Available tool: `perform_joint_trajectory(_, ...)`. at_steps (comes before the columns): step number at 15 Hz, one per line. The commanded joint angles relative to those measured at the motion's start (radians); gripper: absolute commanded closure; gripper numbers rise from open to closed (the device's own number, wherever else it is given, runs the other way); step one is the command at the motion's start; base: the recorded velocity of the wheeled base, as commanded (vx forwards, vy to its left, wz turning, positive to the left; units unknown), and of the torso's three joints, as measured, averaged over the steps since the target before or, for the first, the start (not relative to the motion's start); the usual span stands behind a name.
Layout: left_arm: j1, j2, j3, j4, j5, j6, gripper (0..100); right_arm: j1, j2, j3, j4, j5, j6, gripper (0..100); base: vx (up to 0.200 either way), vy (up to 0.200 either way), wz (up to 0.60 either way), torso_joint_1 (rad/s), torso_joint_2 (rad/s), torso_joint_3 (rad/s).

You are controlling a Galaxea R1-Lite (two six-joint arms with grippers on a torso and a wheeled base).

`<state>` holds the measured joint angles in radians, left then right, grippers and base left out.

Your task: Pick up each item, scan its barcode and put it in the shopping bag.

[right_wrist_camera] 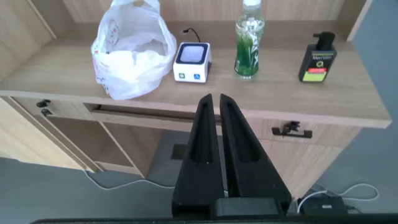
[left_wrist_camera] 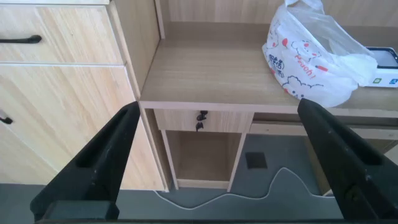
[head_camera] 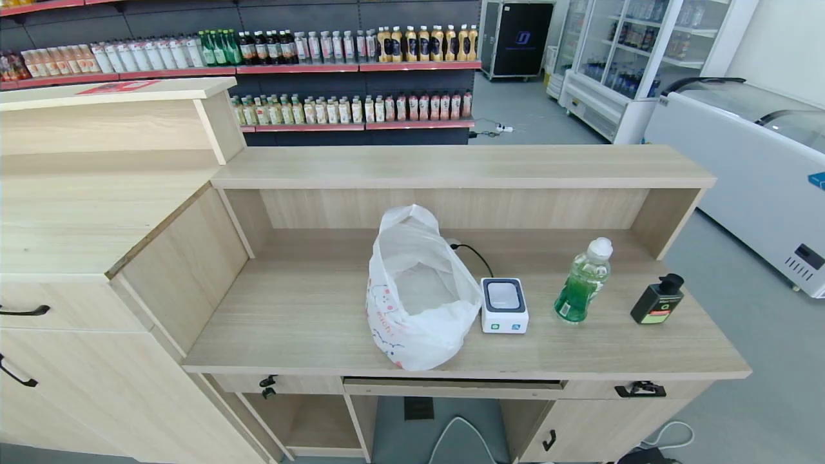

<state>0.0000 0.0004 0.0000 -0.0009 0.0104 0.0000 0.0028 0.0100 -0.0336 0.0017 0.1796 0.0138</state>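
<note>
two items (green bottle (head_camera: 582, 283), black dispenser (head_camera: 656, 304)) stand right of scanner (head_camera: 504, 306).

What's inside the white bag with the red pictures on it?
Looking down into the shopping bag from above, only its own crinkly white plastic shows, with no items in it. The bag's front wall covers the bottom part on the near side, so that bit stays hidden.
</note>
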Motion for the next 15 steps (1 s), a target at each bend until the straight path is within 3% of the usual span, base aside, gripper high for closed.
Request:
perform_joint_trajectory(1,0.000,0.000,0.000,-0.001,0.000,0.000,0,0.008,0.277,-0.275,0.072,0.024,0.003,100,0.000,0.000,0.00,0.000,0.00,0.000)
perform_joint_trajectory(2,0.000,0.000,0.000,0.001,0.000,-0.002,0,0.008,0.363,-0.335,0.072,0.031,0.003,100,0.000,0.000,0.00,0.000,0.00,0.000)
perform_joint_trajectory(3,0.000,0.000,0.000,-0.001,0.000,0.000,0,-0.010,0.590,-0.417,0.021,-0.005,-0.014,100,0.000,0.000,0.00,0.000,0.00,0.000)
perform_joint_trajectory(4,0.000,0.000,0.000,0.001,0.000,0.000,0,-0.061,0.752,-0.431,-0.083,-0.046,-0.041,100,0.000,0.000,0.00,0.000,0.00,0.000)
perform_joint_trajectory(7,0.000,0.000,0.000,-0.001,0.000,0.000,0,-0.084,1.094,-0.371,-0.448,-0.042,-0.152,100,0.000,0.000,0.00,0.000,0.00,0.000)
perform_joint_trajectory(10,0.000,0.000,0.000,0.001,0.000,-0.002,0,-0.119,1.257,-0.347,-0.606,-0.008,-0.216,100,0.000,0.000,0.00,0.000,0.00,0.000)
perform_joint_trajectory(11,0.000,0.000,0.000,-0.001,0.000,-0.002,0,-0.141,1.302,-0.341,-0.637,0.043,-0.229,0,0.000,0.000,0.00,0.000,0.00,0.000)
perform_joint_trajectory(14,0.000,0.000,0.000,-0.001,0.000,-0.002,0,-0.198,1.490,-0.330,-0.741,0.089,-0.253,0,0.000,0.000,0.00,0.000,0.00,0.000)
perform_joint_trajectory(15,0.000,0.000,0.000,0.001,0.000,-0.002,0,-0.228,1.550,-0.335,-0.770,0.161,-0.265,0,0.000,0.000,0.00,0.000,0.00,0.000)
